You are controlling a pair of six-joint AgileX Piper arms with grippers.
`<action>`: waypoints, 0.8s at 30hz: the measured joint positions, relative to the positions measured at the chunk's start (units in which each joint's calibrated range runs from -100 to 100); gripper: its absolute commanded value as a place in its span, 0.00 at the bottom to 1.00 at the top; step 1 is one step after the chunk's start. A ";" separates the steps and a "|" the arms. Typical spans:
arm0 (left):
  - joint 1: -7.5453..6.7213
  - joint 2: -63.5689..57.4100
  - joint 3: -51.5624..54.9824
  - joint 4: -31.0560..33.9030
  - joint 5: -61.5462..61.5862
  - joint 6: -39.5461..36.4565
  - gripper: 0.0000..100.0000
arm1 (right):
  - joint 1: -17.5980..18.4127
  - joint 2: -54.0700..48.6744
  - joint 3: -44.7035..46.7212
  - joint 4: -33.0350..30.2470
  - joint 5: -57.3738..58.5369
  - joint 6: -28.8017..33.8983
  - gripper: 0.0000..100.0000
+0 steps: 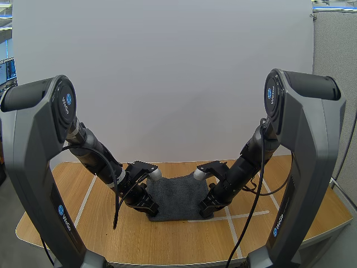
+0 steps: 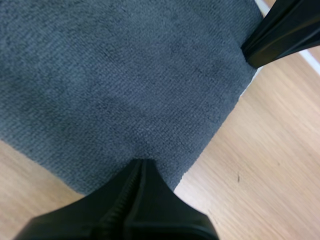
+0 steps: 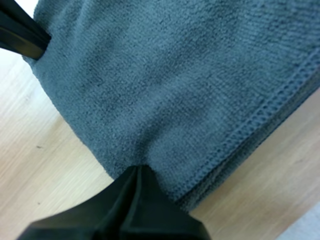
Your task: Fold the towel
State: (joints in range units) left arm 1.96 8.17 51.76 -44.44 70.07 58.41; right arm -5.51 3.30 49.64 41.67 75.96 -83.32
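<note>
A dark grey towel (image 1: 178, 195) lies flat on the wooden table (image 1: 290, 223) between my two arms. My left gripper (image 1: 149, 209) is down at the towel's near left corner, and my right gripper (image 1: 206, 211) at its near right corner. In the left wrist view the fingers (image 2: 141, 162) form one dark wedge, its tip resting just inside the towel (image 2: 125, 85) edge. In the right wrist view the fingers (image 3: 139, 169) are closed on nothing, their tips at the towel (image 3: 175, 80) next to a stitched, layered hem. Each wrist view also shows the other arm's gripper at the opposite corner.
White tape lines (image 1: 245, 215) mark the tabletop around the towel. Bare wood extends to the left, right and front of it. A white wall panel stands behind the table.
</note>
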 measured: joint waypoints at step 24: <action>4.97 -23.54 0.00 -1.64 8.13 -1.47 0.82 | -3.14 -24.47 0.01 1.38 7.80 2.01 0.00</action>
State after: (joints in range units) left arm 6.93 -15.37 51.76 -46.08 78.20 56.93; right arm -8.64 -21.18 49.66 43.05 83.77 -81.31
